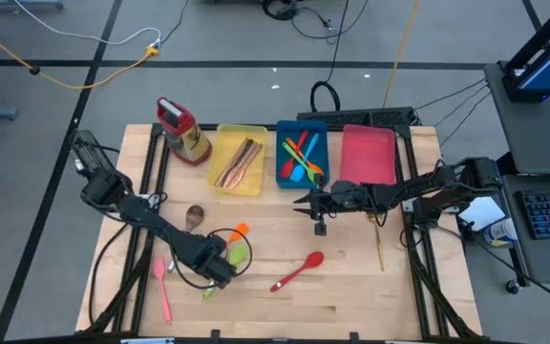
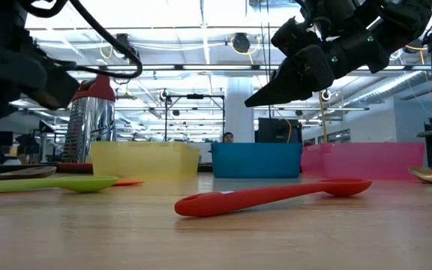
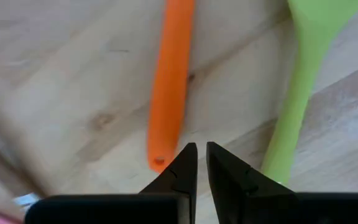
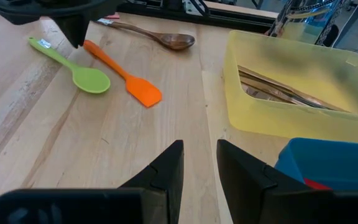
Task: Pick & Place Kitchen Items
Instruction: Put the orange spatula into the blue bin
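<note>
Wooden table (image 1: 351, 287) carries trays (image 1: 240, 158), utensils (image 1: 298, 271), grater (image 1: 183, 131).

Smooth matt plastic orange spatula (image 3: 169, 81) and green spoon (image 3: 303, 81) lie on grainy wooden table (image 3: 73, 81).

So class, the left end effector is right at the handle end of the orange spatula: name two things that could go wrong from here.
1. The left end effector has only a narrow gap and sits just off the orange spatula; it may push the handle instead of gripping it.
2. The green spoon lies close beside the spatula, so a finger could nudge or catch it.
</note>
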Motion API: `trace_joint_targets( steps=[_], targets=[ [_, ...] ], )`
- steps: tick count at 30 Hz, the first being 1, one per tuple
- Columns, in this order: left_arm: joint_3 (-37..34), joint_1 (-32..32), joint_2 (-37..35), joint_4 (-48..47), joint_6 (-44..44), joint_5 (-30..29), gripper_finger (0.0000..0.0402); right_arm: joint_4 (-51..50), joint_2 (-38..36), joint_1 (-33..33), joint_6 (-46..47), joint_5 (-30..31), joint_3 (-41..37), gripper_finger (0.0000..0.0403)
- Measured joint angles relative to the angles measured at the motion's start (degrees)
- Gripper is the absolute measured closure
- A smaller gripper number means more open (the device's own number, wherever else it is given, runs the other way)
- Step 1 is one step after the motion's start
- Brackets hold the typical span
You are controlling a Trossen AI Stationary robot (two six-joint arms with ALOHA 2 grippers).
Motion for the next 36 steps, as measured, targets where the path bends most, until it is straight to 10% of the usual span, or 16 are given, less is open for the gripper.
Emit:
trace_joint_targets(
  steps=[20,29,36],
  targets=[
    [3.19,-5.02,0.52,-8.77,1.35,-6.89,0.036,-0.42,-0.02,0.52,-1.47,-0.13,0.0,0.0311],
    [3.19,-6.27,0.52,-8.51,1.18,-8.62,0.036,0.92,-0.02,4.12,-3.81,-0.49,0.0,0.0247],
    [3.17,-6.54,0.52,-8.54,3.0,-8.98,0.036,14.77,4.37,5.71,-5.12,-13.24,-0.01,0.0217]
  ],
)
